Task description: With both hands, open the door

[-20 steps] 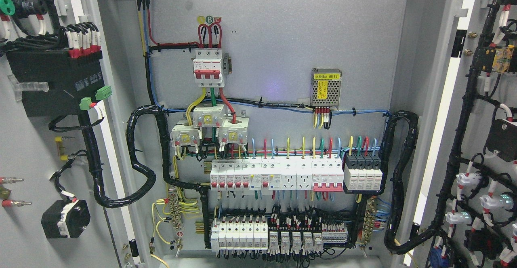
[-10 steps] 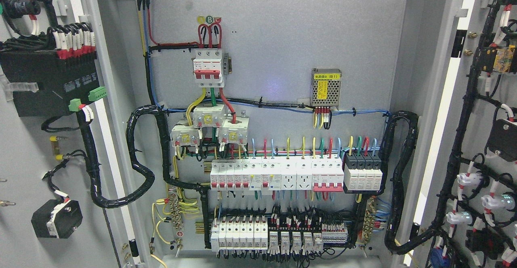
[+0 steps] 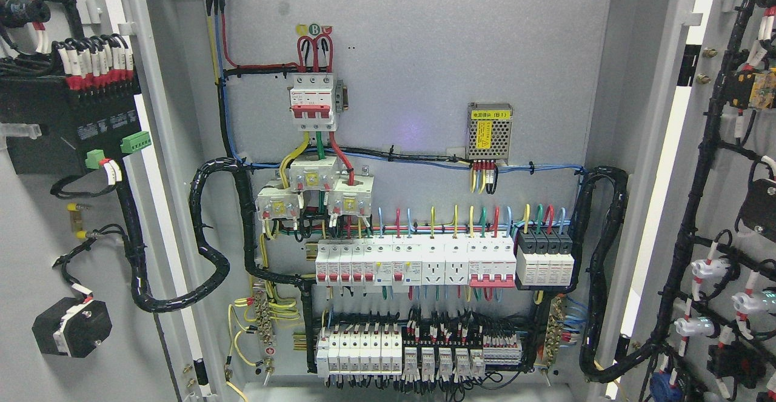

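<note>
- Plainly, both doors of the grey steel electrical cabinet stand swung wide: the grey left door leaf (image 3: 36, 238), carrying a black box-shaped module (image 3: 66, 120) and a black cable loom (image 3: 182, 268), fills the picture's left edge, and the grey right door leaf (image 3: 745, 165), lined with black wiring harness and white lamp sockets, fills the right edge.
- Between them the grey back panel (image 3: 424, 44) is fully exposed, with a white three-pole main breaker with a red toggle bar (image 3: 313, 103), a row of white breakers (image 3: 415, 262) and a small perforated metal power supply with a yellow label (image 3: 490, 130).
- Judging by this, the opening looks nearly or wholly finished; to do it well, any remaining swing should be slow and even on both leaves, stopping before the looms at the hinges pull taut.
- Neither the left hand nor the right hand shows anywhere, so whether the fingers are spread, pressed together or holding a door edge cannot be told.
- The outer faces and handles of both doors are turned away, and their far edges are cut off by the frame.
- Small print on the breakers is too fine to read.
</note>
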